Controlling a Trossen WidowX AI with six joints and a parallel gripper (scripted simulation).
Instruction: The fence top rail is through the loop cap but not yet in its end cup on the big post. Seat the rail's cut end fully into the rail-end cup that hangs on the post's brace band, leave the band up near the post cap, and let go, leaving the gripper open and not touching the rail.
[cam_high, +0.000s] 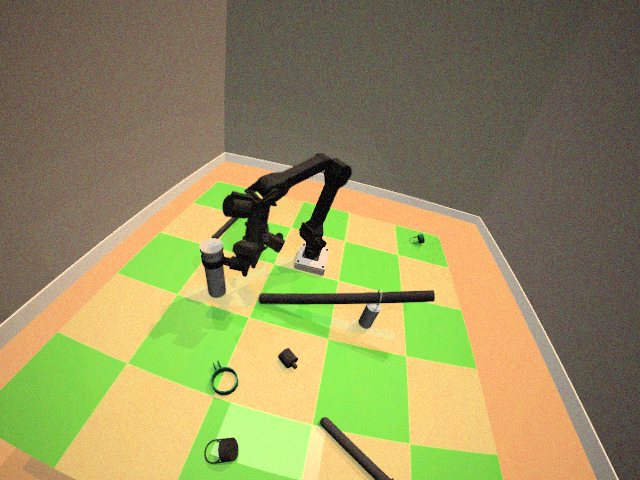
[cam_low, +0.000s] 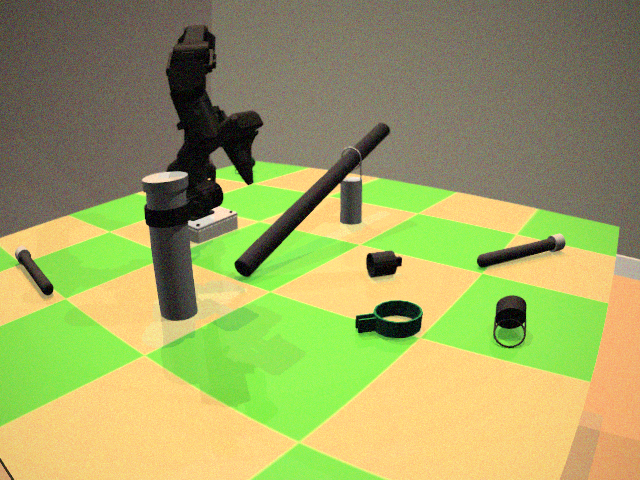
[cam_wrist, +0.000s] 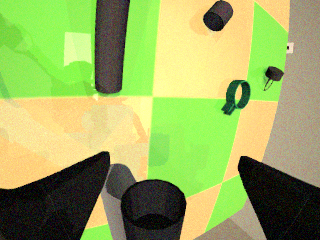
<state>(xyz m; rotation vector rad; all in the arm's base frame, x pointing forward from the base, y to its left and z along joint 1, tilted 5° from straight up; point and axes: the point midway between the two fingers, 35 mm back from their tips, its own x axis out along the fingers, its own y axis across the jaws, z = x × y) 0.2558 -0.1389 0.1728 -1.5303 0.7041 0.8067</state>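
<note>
The big grey post (cam_high: 215, 281) (cam_low: 173, 273) (cam_wrist: 116, 217) stands upright with its dark brace band (cam_high: 212, 262) (cam_low: 164, 215) up near the post cap (cam_high: 211, 245) (cam_low: 165, 180). The black rail-end cup (cam_high: 231, 261) (cam_low: 207, 199) (cam_wrist: 154, 227) hangs on the band; its open mouth shows in the wrist view. My gripper (cam_wrist: 175, 160) is open, its fingers spread on both sides of the cup. The dark rail (cam_high: 315, 298) (cam_low: 305, 210) (cam_wrist: 111, 47) passes through the loop cap (cam_low: 351, 148) on the small post (cam_high: 368, 317) (cam_low: 351, 201). Its near end is apart from the cup.
A loose black cup (cam_high: 287, 357) (cam_low: 381, 263) (cam_wrist: 218, 15), a green band (cam_high: 224, 381) (cam_low: 398, 325) (cam_wrist: 238, 95) and a loop cap (cam_high: 227, 450) (cam_low: 510, 311) (cam_wrist: 274, 73) lie on the checkered floor. A dark rod (cam_high: 354, 449) (cam_low: 516, 252) lies farther off.
</note>
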